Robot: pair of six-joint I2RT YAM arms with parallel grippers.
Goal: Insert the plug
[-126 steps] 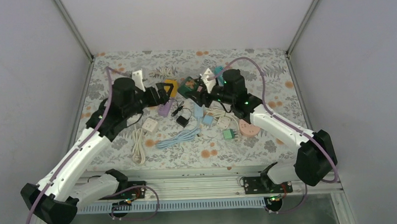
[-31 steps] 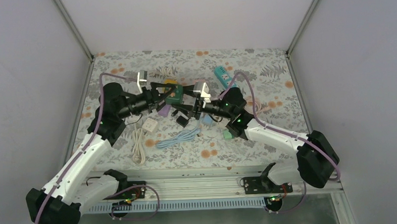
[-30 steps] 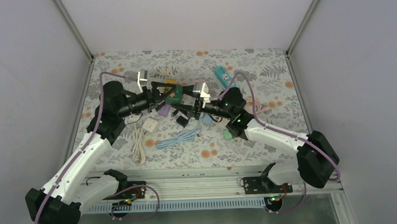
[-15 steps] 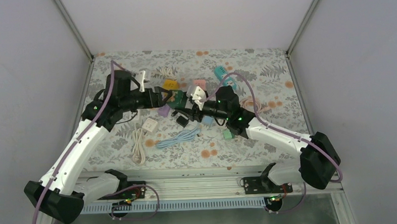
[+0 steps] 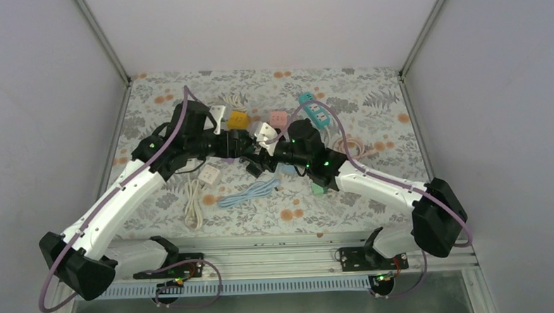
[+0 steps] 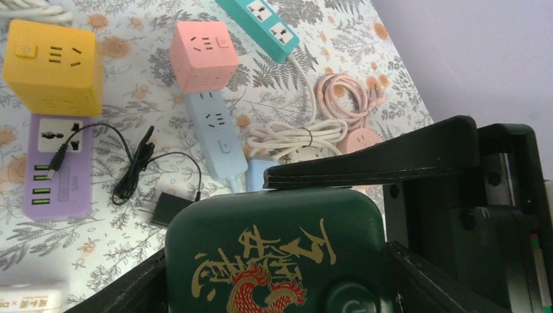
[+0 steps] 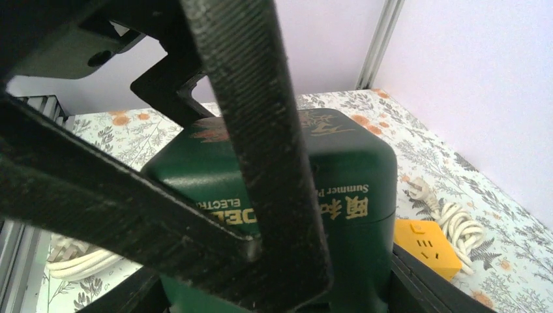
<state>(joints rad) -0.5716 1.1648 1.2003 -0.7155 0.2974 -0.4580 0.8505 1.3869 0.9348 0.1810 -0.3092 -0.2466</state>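
Green cube [image 7: 355, 173]: gold emblem [image 6: 261, 270] shows only in wrist views.

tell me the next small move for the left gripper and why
Probably close the left gripper firmly on the green socket cube: the cube sits between its jaws, while the right gripper grips it from the opposite side. Nothing else is in either gripper.

White arm links [image 5: 114, 206]; black joints [image 5: 438, 218]; purple cables [image 5: 43, 292]; green lights [image 5: 327, 164].
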